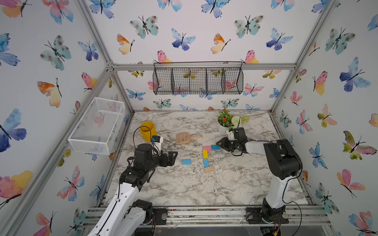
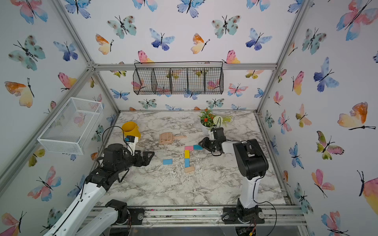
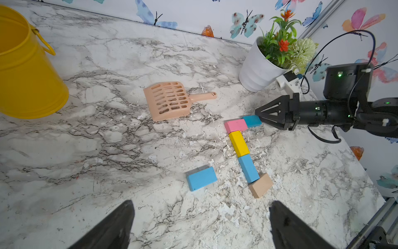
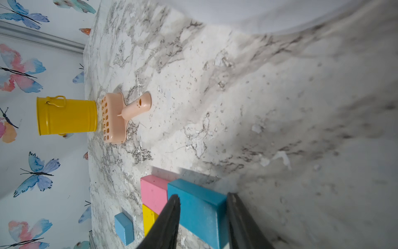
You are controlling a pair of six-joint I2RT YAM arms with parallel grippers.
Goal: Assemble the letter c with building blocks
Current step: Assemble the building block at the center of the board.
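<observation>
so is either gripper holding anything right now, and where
The right gripper has the teal block, fingers on its two long sides, at the end away from the pink block. The left gripper is open, holding nothing.

**Both arms, seen from above.** Your left arm (image 1: 126, 192) leans in from the front edge, with the forearm roughly level above the table (image 1: 184, 183) and the wrist in line with it. The left pincer (image 1: 172, 159) points toward the centre. Its fingers (image 3: 120, 226) are spread wide and it is empty. Your right arm (image 1: 282, 159) stands upright from its base, folds sharply at the elbow and reaches inward and low. Its wrist is rolled onto its side. The right pincer (image 1: 219, 144) sits at table height, its fingers (image 4: 170, 215) partly closed on the end of the teal block (image 1: 215, 147).
</observation>
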